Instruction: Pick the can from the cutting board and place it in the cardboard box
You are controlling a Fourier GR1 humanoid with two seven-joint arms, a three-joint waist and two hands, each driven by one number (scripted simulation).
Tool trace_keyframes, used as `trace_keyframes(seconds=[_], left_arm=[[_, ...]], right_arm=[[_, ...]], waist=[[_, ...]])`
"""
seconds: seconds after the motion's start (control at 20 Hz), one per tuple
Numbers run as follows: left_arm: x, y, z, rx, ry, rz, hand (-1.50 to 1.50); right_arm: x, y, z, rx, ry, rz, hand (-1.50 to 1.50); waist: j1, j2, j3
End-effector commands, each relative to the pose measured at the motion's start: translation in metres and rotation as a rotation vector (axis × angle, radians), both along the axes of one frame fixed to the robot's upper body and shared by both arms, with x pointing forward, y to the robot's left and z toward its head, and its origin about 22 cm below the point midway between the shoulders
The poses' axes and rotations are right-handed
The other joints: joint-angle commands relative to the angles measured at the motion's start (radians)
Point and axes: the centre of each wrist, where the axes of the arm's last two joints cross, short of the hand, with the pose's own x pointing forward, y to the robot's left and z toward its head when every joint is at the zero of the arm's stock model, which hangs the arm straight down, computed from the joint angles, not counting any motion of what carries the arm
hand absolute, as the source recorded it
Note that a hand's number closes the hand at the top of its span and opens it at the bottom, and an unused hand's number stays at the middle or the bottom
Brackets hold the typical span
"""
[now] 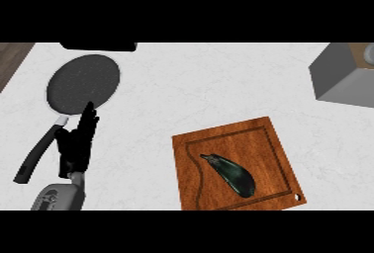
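Note:
A brown wooden cutting board (pixel 263 136) lies at the lower right of the white counter. On it lies a dark green eggplant (pixel 230 173); no can shows on the board. The box (pixel 342 76), grey outside with a brown inside, stands at the upper right edge of the view. My left hand (pixel 76 143) is at the lower left, fingers straight and pointing up, resting well left of the board. My right hand does not show.
A dark round frying pan (pixel 84 84) with a black handle (pixel 36 158) lies at the upper left, just beside my left hand. A black object (pixel 99 46) sits at the counter's far edge. Wooden floor (pixel 11 57) shows at the far left.

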Motion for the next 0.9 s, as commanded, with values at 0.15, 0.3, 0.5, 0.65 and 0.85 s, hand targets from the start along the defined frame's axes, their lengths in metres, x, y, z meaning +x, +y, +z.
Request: trace_keyframes(seconds=[0.15,0.3,0.5,0.65,0.85], left_arm=[[0.004,-0.015,0.007,0.003,-0.012,-0.023,0.0],[-0.009,-0.006,-0.005,0.018,-0.019,-0.025,0.0],[0.003,-0.007,0.005,-0.007,-0.009,-0.01,0.0],[0.006,0.002,0.008,0.004,-0.011,-0.021,0.0],[-0.003,-0.003,0.003,0.017,-0.006,-0.028,0.0]], right_arm=[[0.044,0.017,-0.038,-0.111,-0.017,-0.06,1.5],[0.051,0.014,-0.055,0.012,0.099,-0.105,1.5],[0.05,0.004,-0.068,0.155,0.169,-0.069,-1.5],[0.05,0.006,-0.084,0.229,0.144,-0.022,-1.5],[0.05,-0.003,-0.066,0.407,0.091,0.112,-1.5]], waist=[[0.019,0.007,0.002],[0.023,0.008,0.002],[0.02,0.011,0.003],[0.029,0.018,0.005],[0.019,0.012,0.005]])
